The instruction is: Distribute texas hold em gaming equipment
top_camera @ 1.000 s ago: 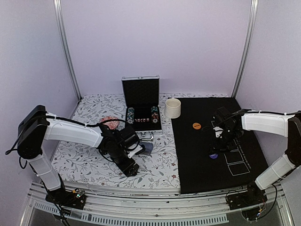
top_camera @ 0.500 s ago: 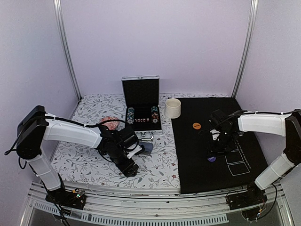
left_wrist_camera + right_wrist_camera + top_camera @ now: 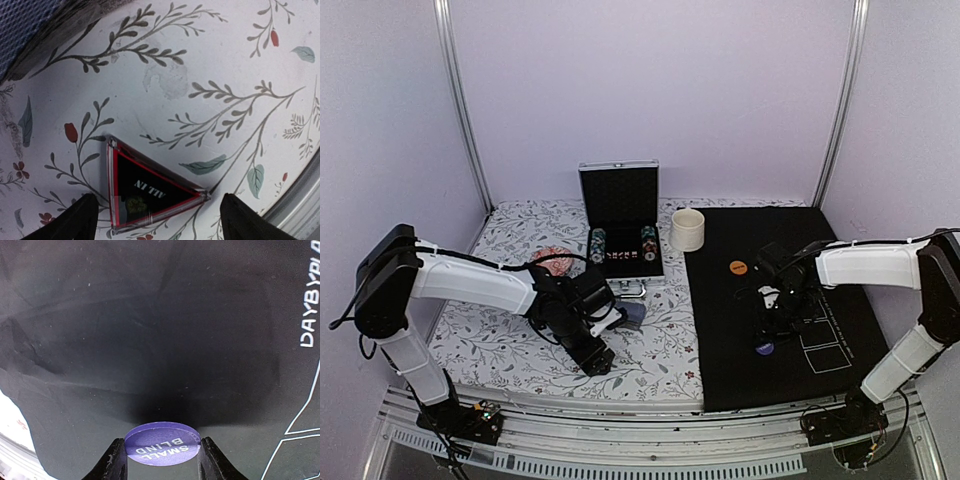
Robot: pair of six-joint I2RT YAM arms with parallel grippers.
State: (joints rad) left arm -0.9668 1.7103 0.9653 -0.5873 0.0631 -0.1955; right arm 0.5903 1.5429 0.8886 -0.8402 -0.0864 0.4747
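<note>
My left gripper is open and points down at the flowered cloth. The black red-edged triangle marker lies flat between its fingertips, untouched. In the top view this gripper hides the marker. The grey-blue card deck lies just beyond it and shows at the left wrist view's top left. My right gripper is shut on the dark blue "SMALL BLIND" disc, held flat and low over the black mat. The disc also shows in the top view. An orange disc lies on the mat.
An open black case with striped chips stands at the back middle. A cream cup stands at the mat's back left corner. A pink ribbed dish sits behind the left arm. White card outlines mark the mat.
My right gripper has carried the dark blue disc to the left and nearer along the mat. The left arm has hardly moved.
</note>
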